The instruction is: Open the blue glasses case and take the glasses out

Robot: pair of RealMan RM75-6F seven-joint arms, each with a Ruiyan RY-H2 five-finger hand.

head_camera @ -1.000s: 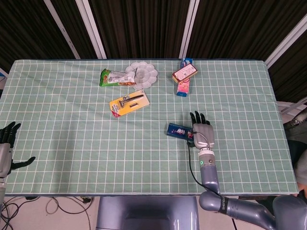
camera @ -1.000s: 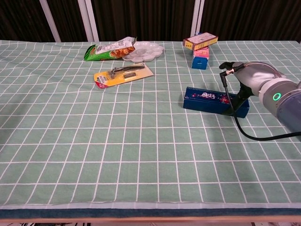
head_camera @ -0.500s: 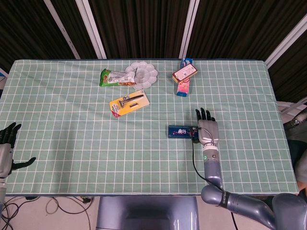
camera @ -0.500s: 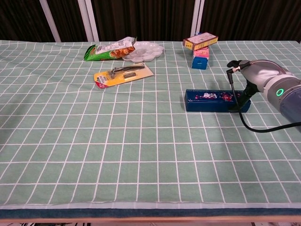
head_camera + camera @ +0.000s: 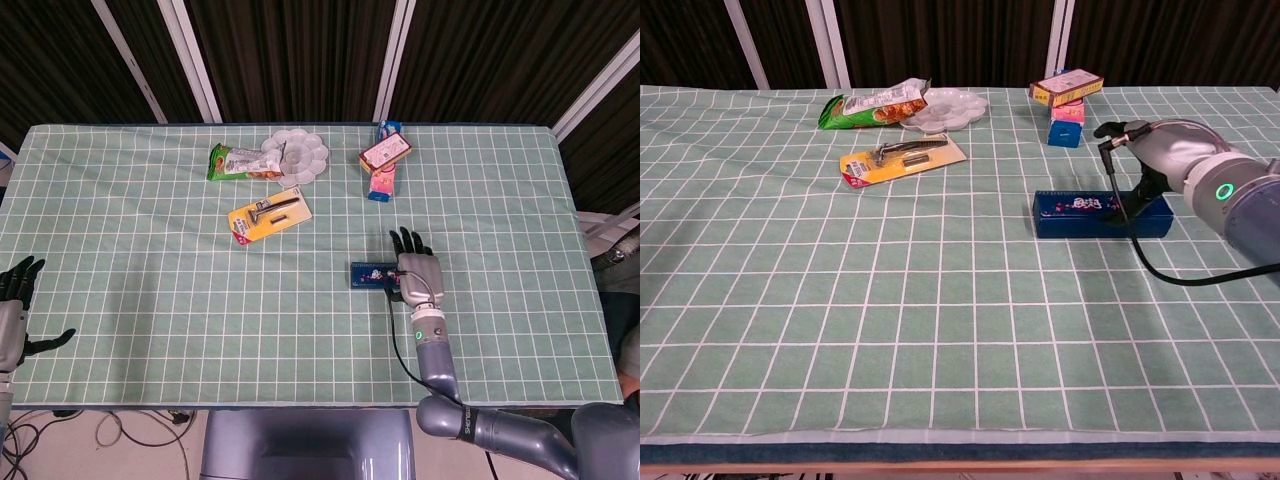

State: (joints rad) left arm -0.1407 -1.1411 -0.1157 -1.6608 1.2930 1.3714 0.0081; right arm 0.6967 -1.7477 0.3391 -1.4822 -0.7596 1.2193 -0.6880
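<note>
The left hand (image 5: 12, 310) sits at the far left edge of the green checked tablecloth (image 5: 150, 300) in the head view, at roughly 8 o'clock from the table's centre. Its fingers are spread apart and it holds nothing. It is well apart from every object.

At about 11 o'clock lies a green foil snack packet (image 5: 236, 161), touching the white round plastic paint palette (image 5: 298, 155) to its right. Below these, a yellow-backed card pack holding a razor (image 5: 269, 218) lies tilted.

At about 1 o'clock, a flat orange-and-white box (image 5: 386, 150) rests across a pink and blue carton (image 5: 381, 182).

The closed blue rectangular glasses case (image 5: 1088, 214) lies flat, right of the table's centre, at about 4 o'clock from it, long side running left to right. Its lid is shut.

The right hand (image 5: 414, 272) rests palm down over the right end of the case, fingers (image 5: 404, 240) extended toward 12 o'clock beyond it. In the chest view the hand (image 5: 1160, 160) arches above the case's right end; whether it grips the case or only touches it cannot be told. A black cable (image 5: 1140, 255) runs from the wrist.
</note>
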